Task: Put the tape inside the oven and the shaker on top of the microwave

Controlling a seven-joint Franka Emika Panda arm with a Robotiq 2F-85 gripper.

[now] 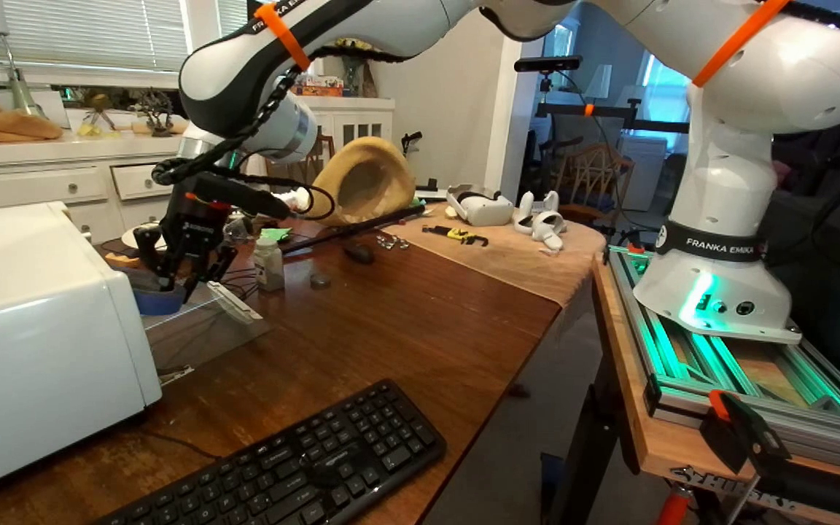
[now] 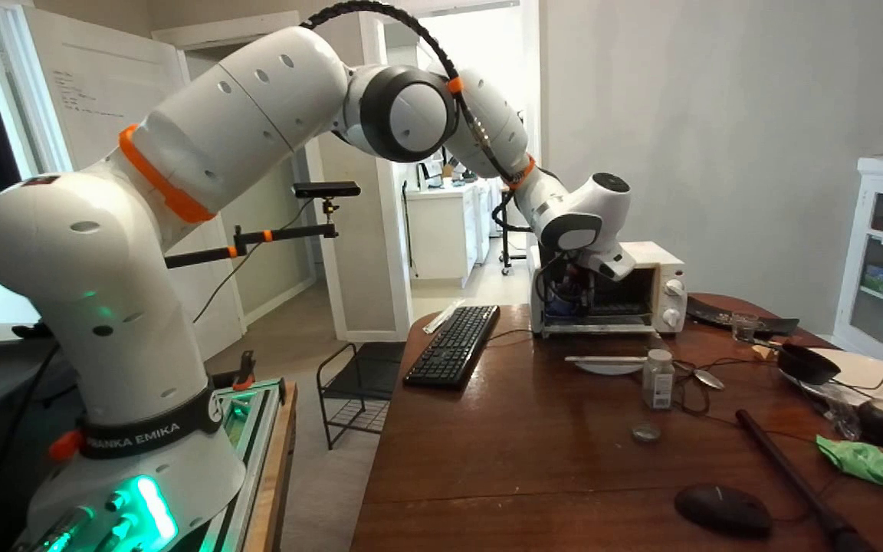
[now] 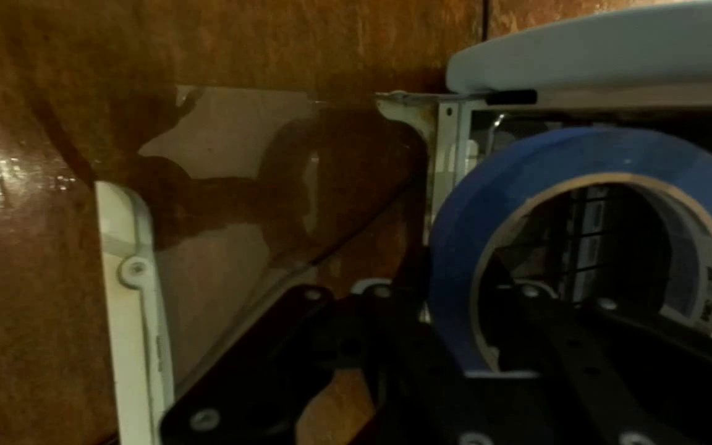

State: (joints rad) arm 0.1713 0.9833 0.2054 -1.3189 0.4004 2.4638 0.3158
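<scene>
Black tool astride the wall of blue tape, tan-rimmed inside.

The bench was glossy varnished wood, scuffed in places. At nine o'clock in the wrist view, the toaster-oven door looked smooth, clear glass; at three, the tape roll showed matt paper. At seven o'clock in an exterior view, the keyboard was matt plastic.
</scene>
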